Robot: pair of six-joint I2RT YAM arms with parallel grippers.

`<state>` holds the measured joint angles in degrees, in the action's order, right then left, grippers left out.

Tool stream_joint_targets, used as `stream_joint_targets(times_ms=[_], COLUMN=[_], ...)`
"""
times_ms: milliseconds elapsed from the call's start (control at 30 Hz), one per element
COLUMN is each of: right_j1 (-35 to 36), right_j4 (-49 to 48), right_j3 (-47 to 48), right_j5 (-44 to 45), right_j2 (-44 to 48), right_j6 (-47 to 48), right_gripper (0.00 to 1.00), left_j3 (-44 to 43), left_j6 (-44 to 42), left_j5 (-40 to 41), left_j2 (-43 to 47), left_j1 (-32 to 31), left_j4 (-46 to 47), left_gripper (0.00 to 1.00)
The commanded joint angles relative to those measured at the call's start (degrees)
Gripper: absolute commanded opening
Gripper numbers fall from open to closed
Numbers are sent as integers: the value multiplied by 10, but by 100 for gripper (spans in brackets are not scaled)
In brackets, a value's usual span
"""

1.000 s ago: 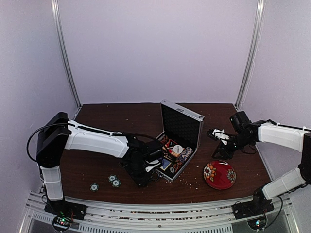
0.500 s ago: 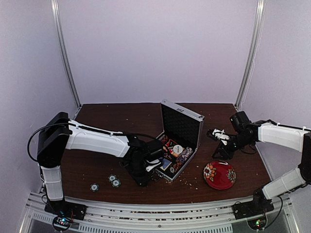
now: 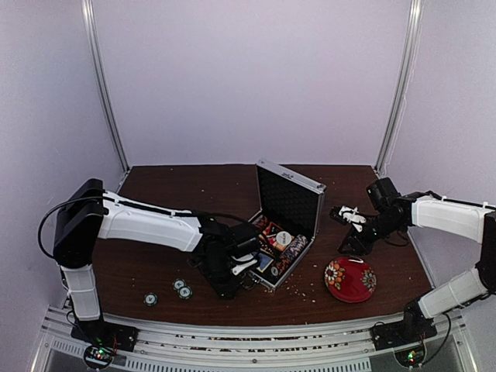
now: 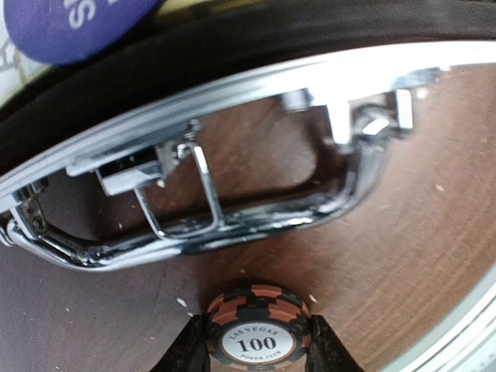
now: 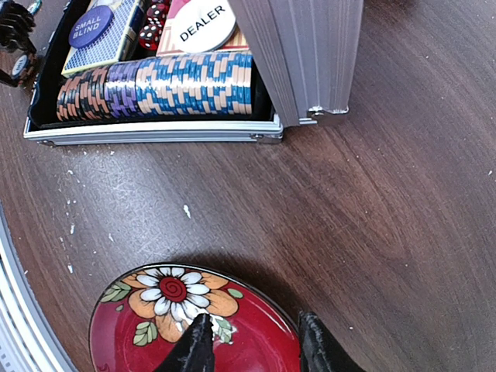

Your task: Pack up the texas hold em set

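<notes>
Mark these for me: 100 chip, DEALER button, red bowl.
100 chip (image 4: pixel 256 339): left wrist view, white centre label.
DEALER button (image 5: pixel 203 23): right wrist view, printed top face.
red bowl (image 5: pixel 116 337): right wrist view, bare red inside near its left rim.

Overhead view: even, soft, diffuse light; shadows faint. My left wrist view: chrome handle (image 4: pixel 232 225) glaring, smeared, out of focus; poker chip (image 4: pixel 253 335) sharp. My right wrist view: crisp, with a dark shadow beyond the red bowl (image 5: pixel 155 325).

A red floral bowl (image 3: pixel 350 280) sat on the brown table (image 3: pixel 170 194), near right; pale crumbs (image 3: pixel 298 291) lay scattered just left of it
</notes>
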<state>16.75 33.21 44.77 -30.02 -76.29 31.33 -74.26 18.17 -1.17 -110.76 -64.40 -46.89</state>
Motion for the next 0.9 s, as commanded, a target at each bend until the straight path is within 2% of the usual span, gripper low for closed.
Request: stream_joint_targets(times_ms=[0,200,533,867], right_j1=[4,4,4,4], right_j4=[4,3,3,3], right_j3=[7,7,7,7], right_j5=[-2,-2,0,1], right_j2=[-1,-1,-3,-9], right_j6=[2,1,1,0], right_gripper=[38,38,38,38], left_j3=[-7,-40,-54,-83], left_j6=[-23,-33,19,32], left_j5=[-33,-47,-43,-49], left_j2=[47,49,9,-46], left_j1=[-4,-4,-5,-5], left_j4=[-8,9,191,248], left_gripper=[24,25,25,26])
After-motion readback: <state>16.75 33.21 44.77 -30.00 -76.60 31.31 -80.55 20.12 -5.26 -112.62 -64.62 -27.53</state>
